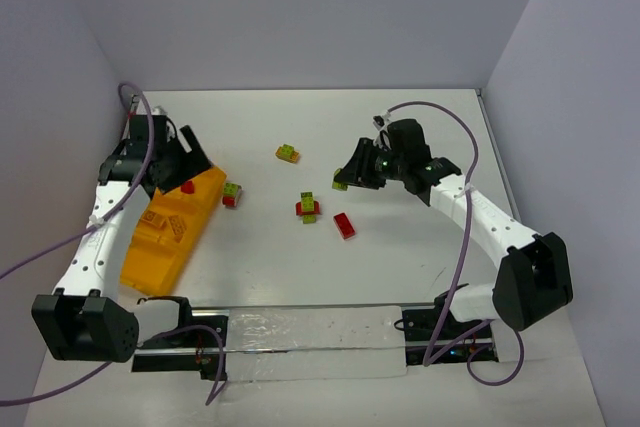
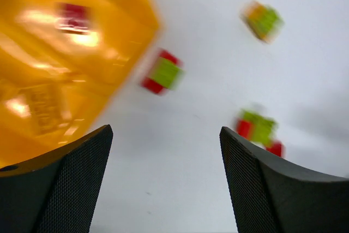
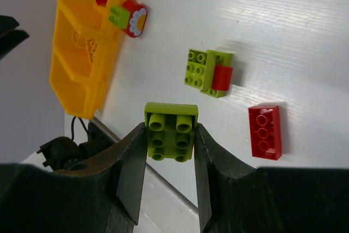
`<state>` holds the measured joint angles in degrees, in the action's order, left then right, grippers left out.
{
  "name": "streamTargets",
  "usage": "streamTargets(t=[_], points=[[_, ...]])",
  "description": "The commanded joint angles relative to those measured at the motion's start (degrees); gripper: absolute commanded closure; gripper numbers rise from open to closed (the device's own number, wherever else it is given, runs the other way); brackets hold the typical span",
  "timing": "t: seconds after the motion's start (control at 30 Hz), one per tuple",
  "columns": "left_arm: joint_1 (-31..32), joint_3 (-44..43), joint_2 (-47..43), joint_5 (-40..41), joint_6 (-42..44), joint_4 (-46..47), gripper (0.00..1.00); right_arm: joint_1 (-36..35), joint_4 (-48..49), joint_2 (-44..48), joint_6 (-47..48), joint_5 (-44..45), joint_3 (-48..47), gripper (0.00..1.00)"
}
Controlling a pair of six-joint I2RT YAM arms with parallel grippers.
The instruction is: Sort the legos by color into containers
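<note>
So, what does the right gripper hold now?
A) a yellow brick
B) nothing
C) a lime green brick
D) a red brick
C: the right wrist view shows the right gripper shut on a lime green brick, one finger on each side.

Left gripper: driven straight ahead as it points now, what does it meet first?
Likely the red-and-green lego clump beside the tray corner, centred ahead of the open left gripper; it may touch bare table sooner, depth is unclear.
</note>
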<state>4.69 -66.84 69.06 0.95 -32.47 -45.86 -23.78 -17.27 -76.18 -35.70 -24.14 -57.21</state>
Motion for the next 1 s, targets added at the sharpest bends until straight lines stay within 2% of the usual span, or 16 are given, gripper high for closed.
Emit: streamTargets(t=[0.0, 0.13, 0.43, 0.7, 0.83, 0.97], points=[[5.6, -2.92, 1.7, -19.57, 4.56, 6.85, 0.14, -1.07, 3.04, 0.51, 0.79, -3.79, -3.04, 1.0], [11.37, -3.63, 4.75, -31.37, 2.99, 11.66, 0.14, -1.29, 2.81, 0.73, 1.21, -4.67, -3.63, 1.0], [16.97, -3.47, 7.74, -38.26, 1.32, 16.33, 0.16, -3.1, 2.24, 0.17, 0.85, -6.43, -4.83, 1.0], [25.11, -5.23, 10.89, -35.04, 3.25, 14.73, 0.16, -3.62, 0.62, -3.16, -5.93, -5.88, -8.59, 1.0], [26.63, -2.85, 10.28, -33.79, 0.4, 20.0, 0.16, -3.82, 0.84, -3.51, -10.8, -5.1, -8.87, 1.0], [27.73, 0.21, 8.25, -27.75, -3.7, 26.34, 0.2, -3.82, 0.22, -3.8, -15.32, -4.3, -9.03, 1.0]])
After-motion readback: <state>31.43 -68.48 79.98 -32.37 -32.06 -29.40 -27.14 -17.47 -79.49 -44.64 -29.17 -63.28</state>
